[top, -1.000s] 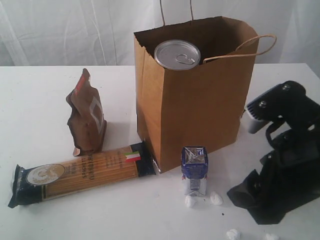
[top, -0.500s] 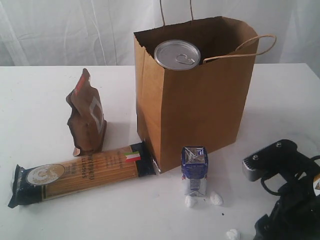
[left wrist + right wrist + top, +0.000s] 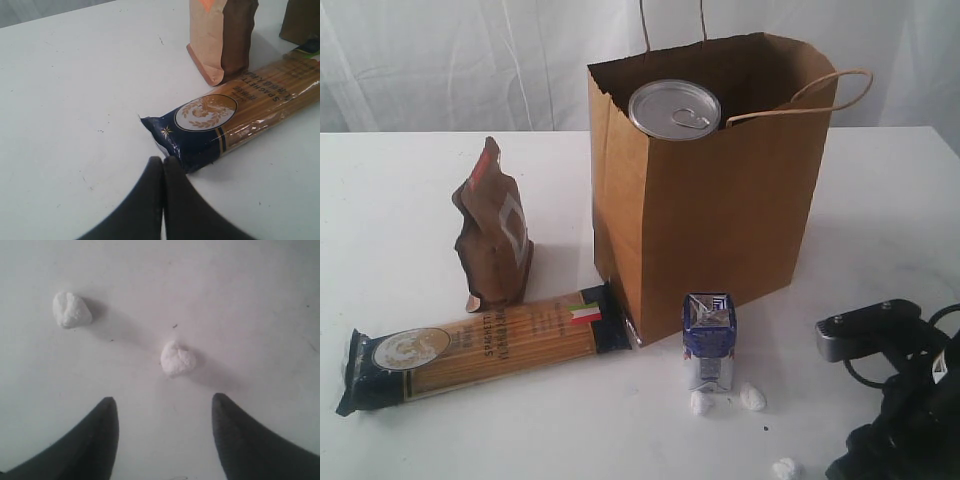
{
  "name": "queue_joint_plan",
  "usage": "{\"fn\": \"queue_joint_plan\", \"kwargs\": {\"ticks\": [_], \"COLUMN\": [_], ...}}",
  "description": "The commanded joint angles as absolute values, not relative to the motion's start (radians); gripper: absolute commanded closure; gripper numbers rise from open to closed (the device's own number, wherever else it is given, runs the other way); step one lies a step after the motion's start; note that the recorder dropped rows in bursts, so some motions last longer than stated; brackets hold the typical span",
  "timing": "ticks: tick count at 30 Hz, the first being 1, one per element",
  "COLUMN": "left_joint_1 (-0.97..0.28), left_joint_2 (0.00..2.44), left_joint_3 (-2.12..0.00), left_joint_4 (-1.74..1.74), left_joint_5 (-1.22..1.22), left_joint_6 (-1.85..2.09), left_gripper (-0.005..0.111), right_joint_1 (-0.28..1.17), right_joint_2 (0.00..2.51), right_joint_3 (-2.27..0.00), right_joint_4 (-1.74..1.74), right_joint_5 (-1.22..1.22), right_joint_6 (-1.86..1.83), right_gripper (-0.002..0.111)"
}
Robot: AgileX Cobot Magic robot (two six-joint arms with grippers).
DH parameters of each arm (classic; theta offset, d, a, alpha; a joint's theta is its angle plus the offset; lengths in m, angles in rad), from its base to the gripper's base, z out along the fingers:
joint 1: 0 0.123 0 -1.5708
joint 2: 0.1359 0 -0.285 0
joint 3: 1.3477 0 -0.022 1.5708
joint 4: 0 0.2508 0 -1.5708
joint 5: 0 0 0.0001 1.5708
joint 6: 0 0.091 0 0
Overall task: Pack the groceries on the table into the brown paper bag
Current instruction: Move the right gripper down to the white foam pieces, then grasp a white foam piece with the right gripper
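Right gripper (image 3: 165, 407): mine, jaws apart, nothing between them; low over the table (image 3: 400, 200), front-right of the brown paper bag (image 3: 720, 210).
White crumbs (image 3: 177, 360): one just past my right tips.
Left gripper (image 3: 162, 162): fingers pressed together, empty; tips high above the table, well away from the spaghetti packet (image 3: 235, 117).
Spaghetti packet: flat, far end at the bag's front-left corner.
Small blue carton (image 3: 709, 340): upright, just before the bag.
Brown pouch (image 3: 495, 235): upright, left of the bag, bare gap between.
Silver can (image 3: 674, 108): inside the bag by its left rim; open room beside it.

The right hand (image 3: 164, 399) has tapered black fingers (image 3: 97, 440); its arm (image 3: 910, 420) carries a grey screwed bracket (image 3: 840, 343).
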State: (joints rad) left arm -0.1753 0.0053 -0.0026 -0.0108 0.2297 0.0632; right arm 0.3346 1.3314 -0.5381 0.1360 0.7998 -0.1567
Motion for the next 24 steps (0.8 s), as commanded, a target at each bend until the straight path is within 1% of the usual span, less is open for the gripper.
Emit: {"fn": "queue_joint_plan", "kwargs": {"ticks": [1, 6, 14, 24], "left_joint_1": [-0.171, -0.171, -0.171, -0.171], "left_joint_2": [0.0, 0.0, 0.0, 0.0], "left_joint_3": [0.0, 0.0, 0.0, 0.0], "left_joint_4": [-0.013, -0.013, -0.013, -0.013], "left_joint_5": [0.233, 0.233, 0.233, 0.233], "left_joint_6": [0.061, 0.061, 0.061, 0.061], "left_gripper": [0.107, 0.107, 0.107, 0.107], "right_joint_1": [0.328, 0.328, 0.328, 0.328], "right_joint_2": [1.364, 1.414, 1.452, 1.519], "right_joint_3": [-0.535, -0.535, -0.535, -0.537], "right_joint_4": [0.141, 0.148, 0.153, 0.153], "right_joint_5": [0.777, 0.762, 0.731, 0.689], "right_joint_6": [-0.152, -0.152, -0.152, -0.152], "right_gripper": [0.056, 0.056, 0.065, 0.065]}}
